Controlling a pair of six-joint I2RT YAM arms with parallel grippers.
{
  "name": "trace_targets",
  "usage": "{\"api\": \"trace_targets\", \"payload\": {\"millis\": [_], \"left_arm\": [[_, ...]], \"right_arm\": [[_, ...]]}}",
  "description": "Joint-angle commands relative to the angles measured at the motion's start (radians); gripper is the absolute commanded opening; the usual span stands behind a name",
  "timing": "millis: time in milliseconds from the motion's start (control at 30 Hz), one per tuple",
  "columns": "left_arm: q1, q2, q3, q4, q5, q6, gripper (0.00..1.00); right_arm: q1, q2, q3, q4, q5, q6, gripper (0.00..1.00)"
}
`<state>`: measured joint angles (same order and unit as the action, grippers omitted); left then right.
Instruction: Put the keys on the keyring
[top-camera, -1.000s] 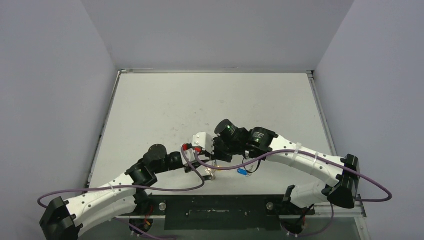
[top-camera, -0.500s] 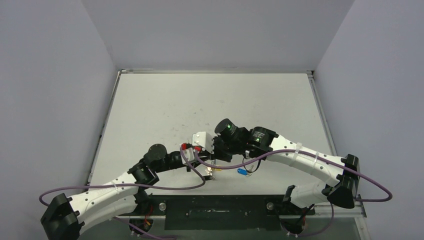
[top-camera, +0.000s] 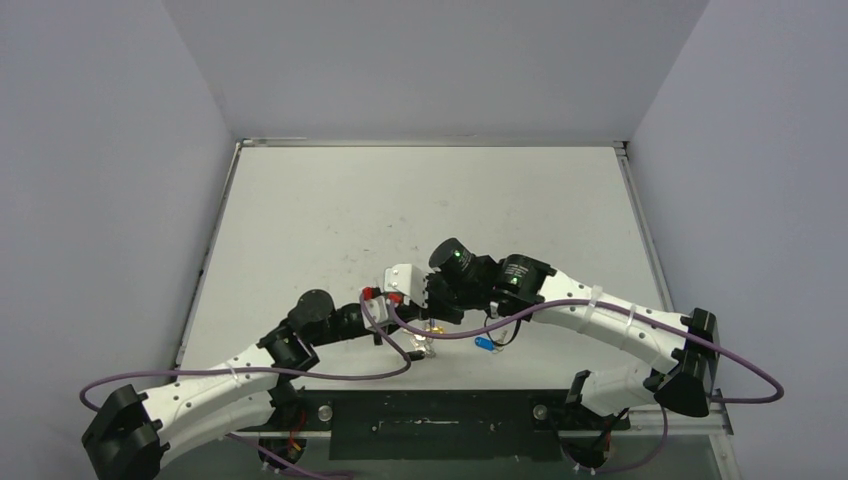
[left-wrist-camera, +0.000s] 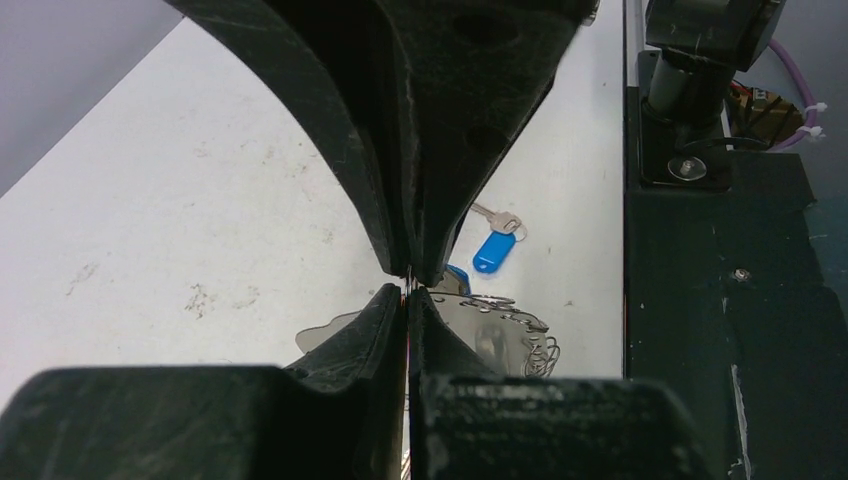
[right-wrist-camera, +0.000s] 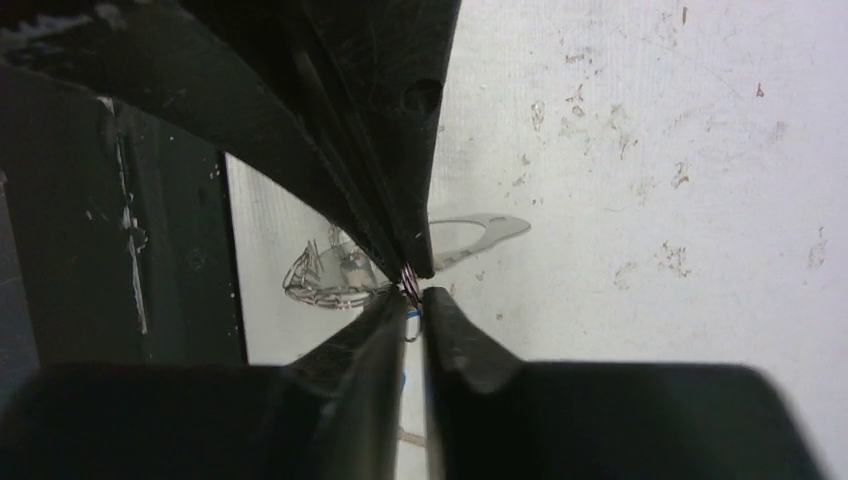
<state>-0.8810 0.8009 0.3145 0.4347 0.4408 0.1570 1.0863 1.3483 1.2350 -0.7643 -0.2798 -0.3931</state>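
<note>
1. Presently, the step in hand (judged): getting hold of the wire so a key can be threaded on. Both arms meet well above the near edge of the bench (top-camera: 330, 220).
2. Left pincer (left-wrist-camera: 409, 295): clamped tight, no gap at the tips. What it pinches, if anything, cannot be told.
3. Right pincer (right-wrist-camera: 417, 298): nearly closed but opening slightly, its tips set against the left one's. A thin wire curl (right-wrist-camera: 409, 283) shows right at the tips. Whether it is clamped or only touching is unclear.
4. Keyring (left-wrist-camera: 520, 326): taken to be the silvery wire bundle lying on the bench under the tips, near the black base plate (left-wrist-camera: 720, 300).
5. Tagged key (left-wrist-camera: 492, 250): loose on the bench, just apart from the bundle. A second blue bit (left-wrist-camera: 458, 278) peeks out beside the fingers.
6. Handling (advice):
   - One pincer should hold the wire firm.
   - The other should pull gently and in line with the wire, since thin wire is likely to spring or slip from the pads.
   - Keep the work off the bench while sliding a key on.
7. Hidden or unclear:
   - From above, the wrists and the purple cable (top-camera: 510, 318) cover the meeting point.
   - Both wrist views blur close in.
   - How many keys sit in the bundle, and where the ring opens, cannot be made out.
</note>
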Motion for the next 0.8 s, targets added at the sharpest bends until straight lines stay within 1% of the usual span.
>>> {"api": "trace_targets", "payload": {"millis": [0,67,100,167,300,433,600,767], "left_arm": [[-0.005,-0.027,-0.025,0.114,-0.054,-0.039,0.0],[-0.005,-0.038,-0.057,0.175,-0.087,-0.07,0.0],[-0.005,-0.042,-0.076,0.209,-0.104,-0.09,0.0],[-0.005,-0.043,-0.111,0.295,-0.137,-0.131,0.0],[-0.004,-0.032,-0.159,0.439,-0.161,-0.188,0.0],[-0.005,-0.021,-0.189,0.534,-0.143,-0.183,0.0],[-0.005,-0.024,-0.196,0.554,-0.086,-0.142,0.0],[-0.005,-0.045,-0.201,0.547,-0.074,-0.123,0.0]], "right_arm": [[-0.006,-0.022,-0.045,0.114,0.02,0.029,0.18],[-0.037,-0.051,-0.08,0.163,-0.015,0.046,0.33],[-0.059,-0.068,-0.096,0.191,-0.045,0.054,0.37],[-0.114,-0.103,-0.142,0.253,-0.129,0.07,0.41],[-0.203,-0.183,-0.241,0.386,-0.291,0.095,0.42],[-0.212,-0.241,-0.305,0.481,-0.382,0.08,0.4],[-0.213,-0.248,-0.333,0.551,-0.431,0.074,0.38],[-0.214,-0.229,-0.349,0.615,-0.501,0.058,0.34]]}}
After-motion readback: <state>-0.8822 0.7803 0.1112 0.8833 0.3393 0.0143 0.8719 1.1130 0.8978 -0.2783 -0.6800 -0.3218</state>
